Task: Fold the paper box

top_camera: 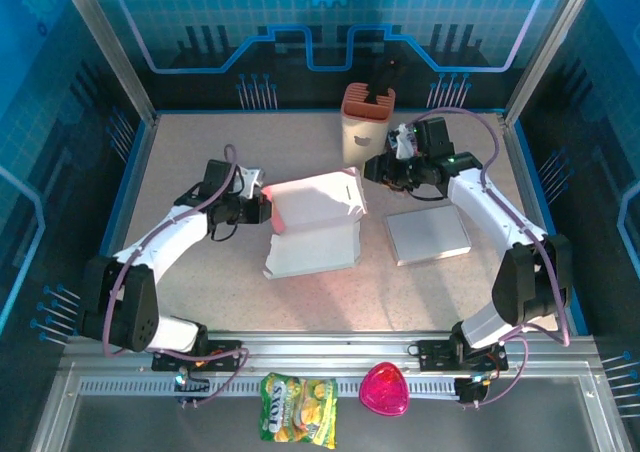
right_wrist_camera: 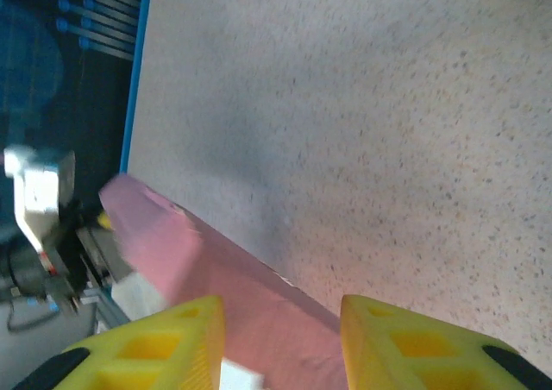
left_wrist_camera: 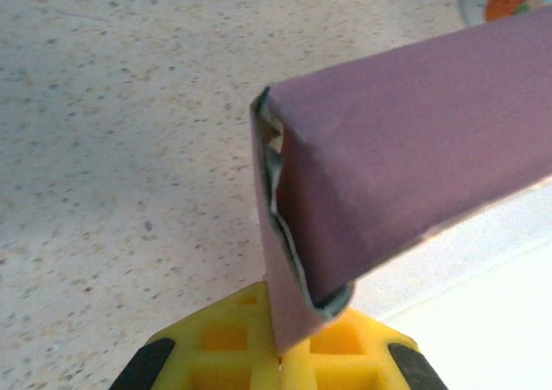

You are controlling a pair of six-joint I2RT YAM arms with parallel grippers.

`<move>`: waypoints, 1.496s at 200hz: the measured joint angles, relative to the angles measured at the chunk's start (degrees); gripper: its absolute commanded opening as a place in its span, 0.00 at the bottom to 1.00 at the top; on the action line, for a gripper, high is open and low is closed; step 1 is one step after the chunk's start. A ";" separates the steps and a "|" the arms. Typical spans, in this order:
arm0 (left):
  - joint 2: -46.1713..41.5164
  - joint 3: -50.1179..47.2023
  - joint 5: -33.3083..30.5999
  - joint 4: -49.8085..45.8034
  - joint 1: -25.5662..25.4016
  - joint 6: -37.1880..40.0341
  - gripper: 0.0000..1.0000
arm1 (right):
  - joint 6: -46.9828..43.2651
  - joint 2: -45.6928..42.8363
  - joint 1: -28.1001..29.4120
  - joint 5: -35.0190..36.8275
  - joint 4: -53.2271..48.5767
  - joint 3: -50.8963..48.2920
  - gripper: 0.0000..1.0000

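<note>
The paper box (top_camera: 315, 222), pink outside and white inside, lies partly folded in the middle of the table with its back half raised. My left gripper (top_camera: 262, 207) is at its left end. In the left wrist view that gripper (left_wrist_camera: 289, 355) is shut on a thin pink flap of the box (left_wrist_camera: 414, 157), next to a folded corner. My right gripper (top_camera: 372, 169) is at the box's raised right end. In the right wrist view it (right_wrist_camera: 283, 338) stands open, with the pink wall (right_wrist_camera: 216, 269) running between its yellow fingers (right_wrist_camera: 397, 338).
A brown and white cup-like container (top_camera: 365, 122) stands behind the box. A flat grey pad (top_camera: 428, 235) lies to the right of the box. A snack bag (top_camera: 298, 409) and a pink heart-shaped thing (top_camera: 384, 389) rest on the front rail. Blue walls enclose the table.
</note>
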 measured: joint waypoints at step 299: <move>7.50 8.41 14.29 -2.89 1.36 -1.07 0.00 | -17.90 -5.66 -0.22 -9.84 3.45 -2.51 0.48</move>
